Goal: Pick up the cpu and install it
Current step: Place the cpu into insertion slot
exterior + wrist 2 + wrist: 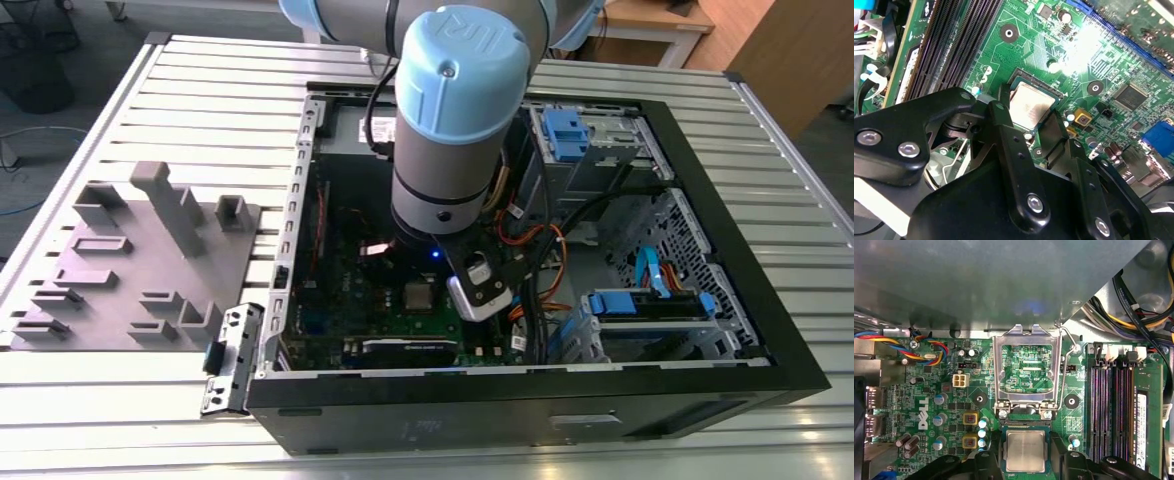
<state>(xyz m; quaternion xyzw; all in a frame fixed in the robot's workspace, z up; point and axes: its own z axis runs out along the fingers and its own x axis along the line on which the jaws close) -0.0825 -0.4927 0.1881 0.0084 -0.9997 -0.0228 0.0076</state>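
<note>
At the left of the exterior view we see a grey moulded tray (134, 260) lying on the slatted metal worktop (200, 90). To its right stands the open computer case (534, 400), and the robot arm (447, 130) reaches down into it over the green motherboard (400, 325). Blue drive brackets (627, 305) sit at the case's right side.

In the first wrist view, twisted coloured wires (884, 342) cross the left. At the centre the socket's metal load frame (1026, 365) is swung up and open, and dark memory slots (1109, 405) line the right. The cpu (1025, 451) lies at the lower centre, flat and square inside the socket outline, just below the frame's hinge. It looks seated or very nearly so; we cannot say which.

In the second wrist view the tool (1028, 107) brackets the chip closely on two opposite sides, set narrow. It is most likely gripping the cpu.

We judge the cpu light, thin and rigid, with a slick metal lid. It is probably fragile underneath, as are the socket contacts. The hold therefore belongs on two opposite edges of the dark green rim, kept level, with light pressure.
</note>
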